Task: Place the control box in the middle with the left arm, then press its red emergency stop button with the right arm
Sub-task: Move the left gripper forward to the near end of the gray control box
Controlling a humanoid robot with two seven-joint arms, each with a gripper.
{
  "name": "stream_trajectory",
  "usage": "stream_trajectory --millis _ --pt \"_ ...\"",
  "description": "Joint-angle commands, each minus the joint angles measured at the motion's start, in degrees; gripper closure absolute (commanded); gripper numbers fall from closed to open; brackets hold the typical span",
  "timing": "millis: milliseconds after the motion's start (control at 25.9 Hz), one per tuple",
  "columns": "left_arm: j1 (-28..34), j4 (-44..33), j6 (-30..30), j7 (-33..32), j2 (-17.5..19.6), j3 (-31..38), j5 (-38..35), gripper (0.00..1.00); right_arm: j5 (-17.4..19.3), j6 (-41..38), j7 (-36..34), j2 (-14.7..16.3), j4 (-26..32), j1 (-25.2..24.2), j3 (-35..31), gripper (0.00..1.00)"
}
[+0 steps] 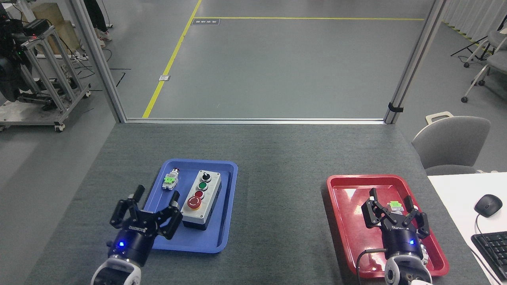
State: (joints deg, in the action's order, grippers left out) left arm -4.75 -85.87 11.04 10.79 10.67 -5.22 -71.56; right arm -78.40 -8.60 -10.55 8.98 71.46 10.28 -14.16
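The control box, light grey on a black base, lies lengthwise in the blue tray. Its red emergency stop button with a yellow collar sits at the near end of the row of controls. My left gripper is open over the tray's near left part, its right finger close beside the box's left side. My right gripper is open above the red tray, far from the box. The middle is bare dark grey felt tabletop between the two trays.
A small silver-and-green push-button part lies in the blue tray left of the box. Another green part lies in the red tray between my right fingers. A white desk with a mouse and keyboard stands at the right, a grey chair behind it.
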Motion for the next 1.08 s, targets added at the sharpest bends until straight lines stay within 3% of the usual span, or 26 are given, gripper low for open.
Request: stream_trajectory --millis 0,155,309,1043 --pt "0.44 4.84 2.85 0.02 -1.35 -6.38 -2.27 0.01 0.0 -0.01 0.01 -0.01 0.0 0.0 0.01 0.0" --pt "-5.45 15.74 -4.18 0.19 -6.01 -11.13 -13.7 0.01 0.0 -0.01 0.01 -0.01 0.0 0.0 0.01 0.0" --pt "-9.32 22.15 -4.97 -0.51 -7.77 -11.13 -14.14 0.01 0.0 -0.01 0.01 -0.01 0.0 0.0 0.01 0.0" --pt "-11.42 26.55 -13.5 -0.69 -8.03 -9.81 -14.66 0.01 0.0 -0.01 0.01 -0.1 0.0 0.0 0.01 0.0"
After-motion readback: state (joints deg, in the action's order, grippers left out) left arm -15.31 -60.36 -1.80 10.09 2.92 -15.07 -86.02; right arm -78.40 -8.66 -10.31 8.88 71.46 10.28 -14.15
